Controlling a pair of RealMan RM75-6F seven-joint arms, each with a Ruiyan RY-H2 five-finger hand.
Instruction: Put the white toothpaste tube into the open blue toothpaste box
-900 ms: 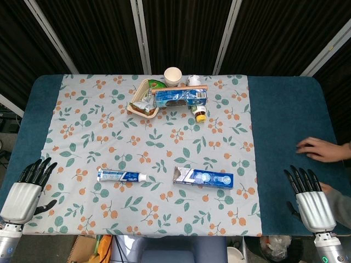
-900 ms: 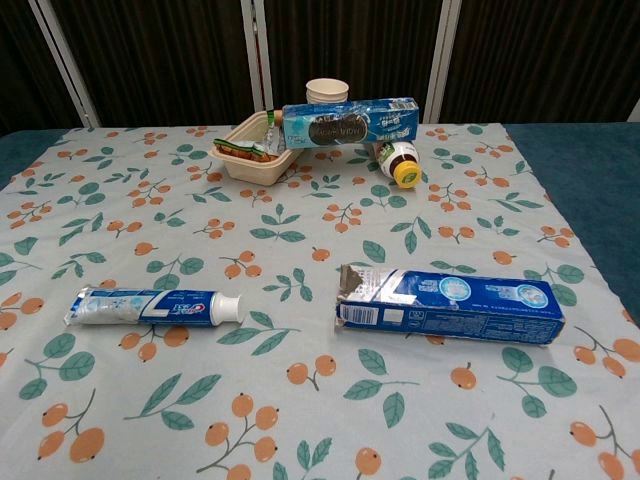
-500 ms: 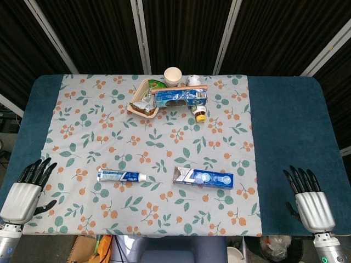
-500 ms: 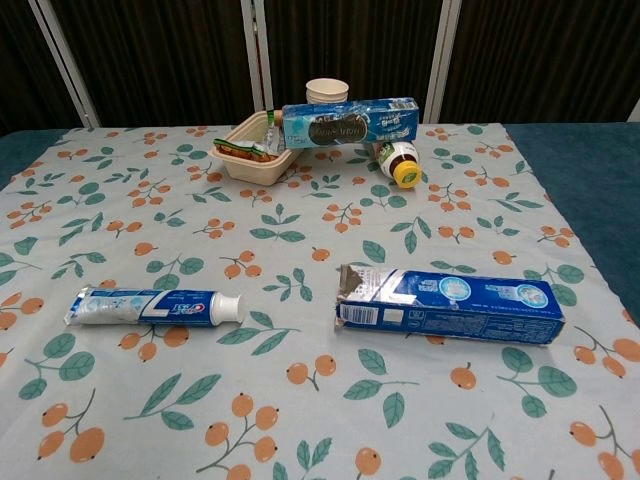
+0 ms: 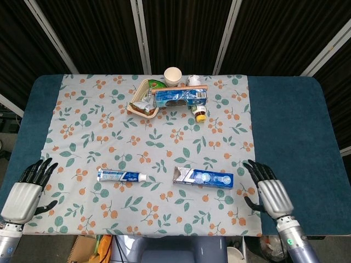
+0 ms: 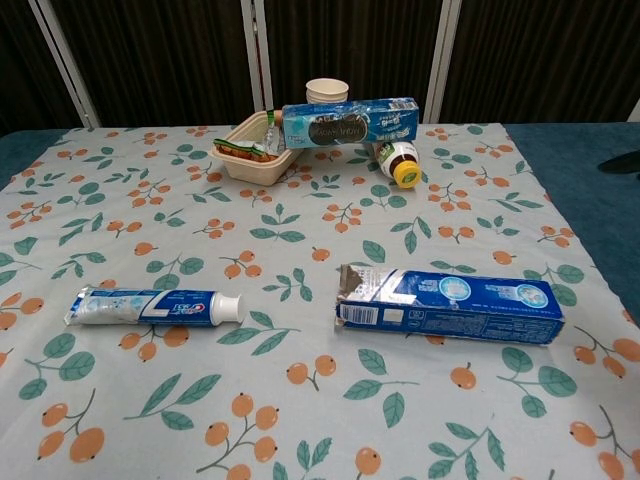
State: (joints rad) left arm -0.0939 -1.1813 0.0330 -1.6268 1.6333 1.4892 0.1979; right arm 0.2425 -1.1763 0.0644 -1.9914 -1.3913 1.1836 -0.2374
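Observation:
The white toothpaste tube (image 5: 122, 176) (image 6: 155, 306) lies flat on the floral cloth, cap pointing right. To its right lies the blue toothpaste box (image 5: 203, 177) (image 6: 450, 304), its open torn end facing left toward the tube. My left hand (image 5: 25, 190) hovers open at the table's front-left corner, well left of the tube. Just right of the box, at the cloth's front-right edge, my right hand (image 5: 268, 192) is open with fingers spread, holding nothing. Only my right hand's fingertips show in the chest view.
At the back of the cloth stand a paper cup (image 5: 173, 75), a beige tray (image 5: 142, 98) with snack packets, a second blue box (image 5: 181, 97) resting on the tray's rim, and a small yellow-capped bottle (image 5: 199, 113). Blue table surface (image 5: 290, 126) flanks the cloth.
My right hand has moved left, from the front-right corner to just beside the blue box. A person's hand at the right edge has gone. My left hand stays put.

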